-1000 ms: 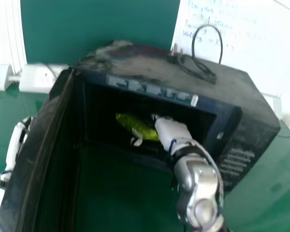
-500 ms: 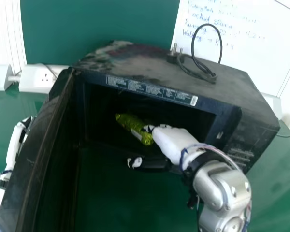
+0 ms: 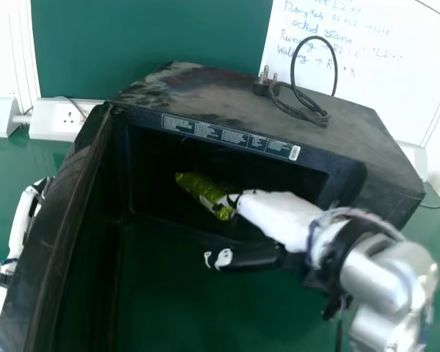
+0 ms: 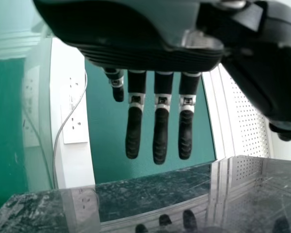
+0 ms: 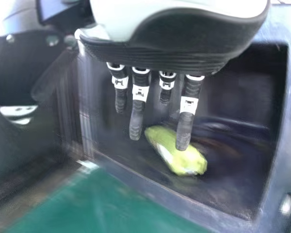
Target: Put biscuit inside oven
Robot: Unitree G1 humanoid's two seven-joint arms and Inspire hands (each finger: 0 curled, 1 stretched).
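Drawn rightward and back toward the robot since the earlier head views, the right robot hand point(image 3: 279, 216) has its wrist and forearm well over to the right, while the biscuit packet point(image 3: 204, 192) lies in much the same spot. The packet is inside the oven point(image 3: 205, 99), behind the front rim of the opening, and the oven door point(image 3: 48, 235) stands open on the left.

The right robot hand is open, fingers straight and curled round nothing. The packet lies just off its fingertips, deeper in and to the left — long axis slanting from the far left end down to the near right end, and that near end points at the fingers. Whether a fingertip touches it I cannot tell; the right wrist view has one finger overlapping the packet. The right is clearly the nearer hand. The left robot hand point(image 4: 161, 131), also open with straight fingers, is out beyond the door.

The placing looks done, I judge; what remains is to get the hand clear. It should back out toward the right, away from the packet's near end — a swing left could nudge the packet or catch the rim.
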